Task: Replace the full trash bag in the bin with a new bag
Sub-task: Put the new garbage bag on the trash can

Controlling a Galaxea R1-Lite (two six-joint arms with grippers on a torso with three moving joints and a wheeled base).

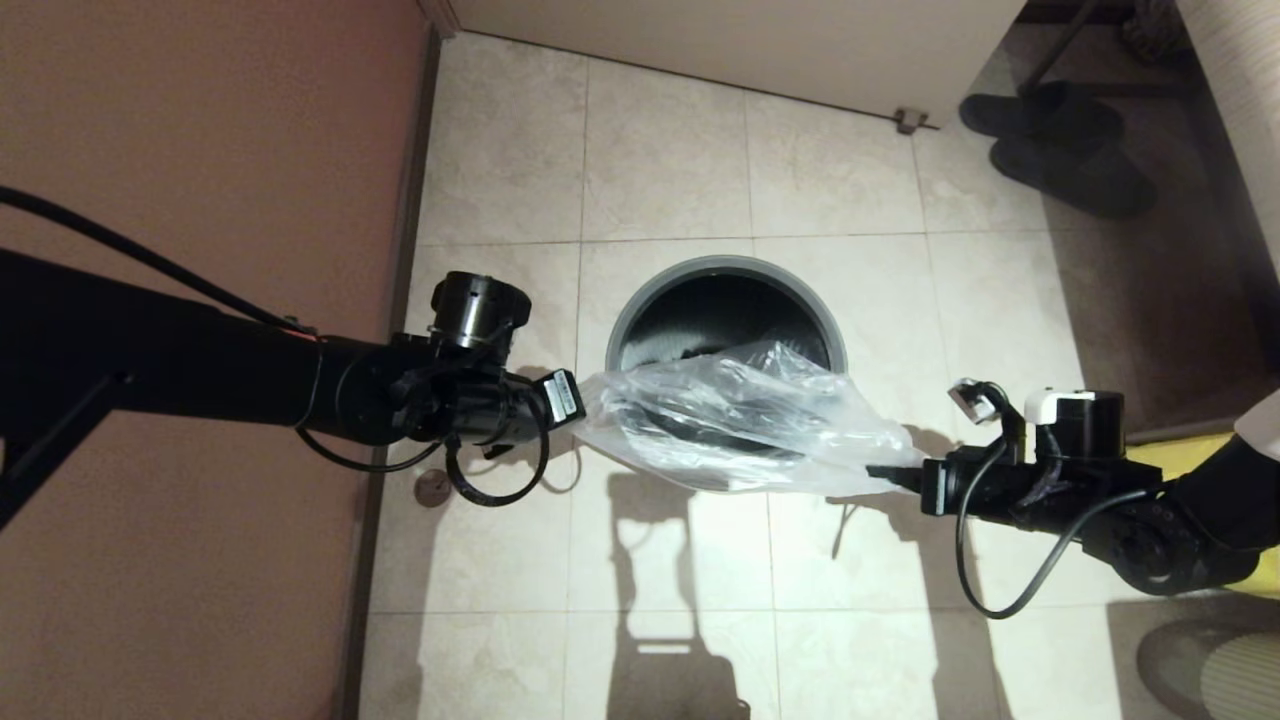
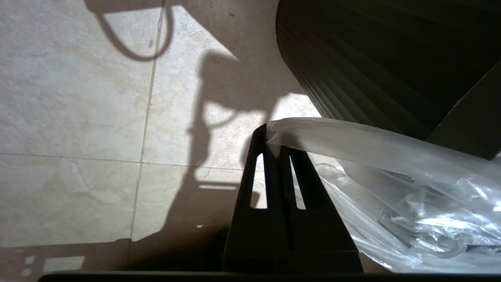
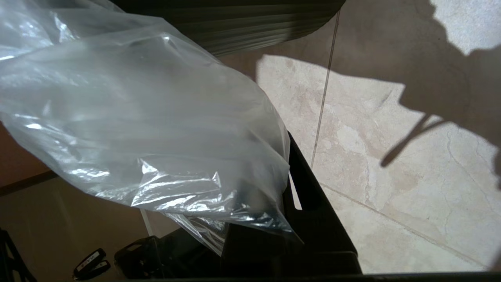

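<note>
The round dark grey bin point(image 1: 725, 268) stands on the tiled floor, its ribbed wall point(image 2: 372, 58) close in the left wrist view. The clear crinkly new bag point(image 1: 735, 420) is stretched above the bin's near rim between both grippers. My left gripper point(image 1: 585, 400) is shut on the bag's left edge point(image 2: 274, 135). My right gripper point(image 1: 895, 470) is shut on the right edge, and the plastic point(image 3: 137, 117) drapes over its fingers and hides their tips. No full trash bag shows inside the bin.
A brown wall point(image 1: 200, 150) runs along the left behind my left arm. Dark slippers point(image 1: 1060, 145) lie at the back right. A yellow bag point(image 1: 1190, 455) sits behind my right arm. A door stop point(image 1: 910, 120) is at the far wall.
</note>
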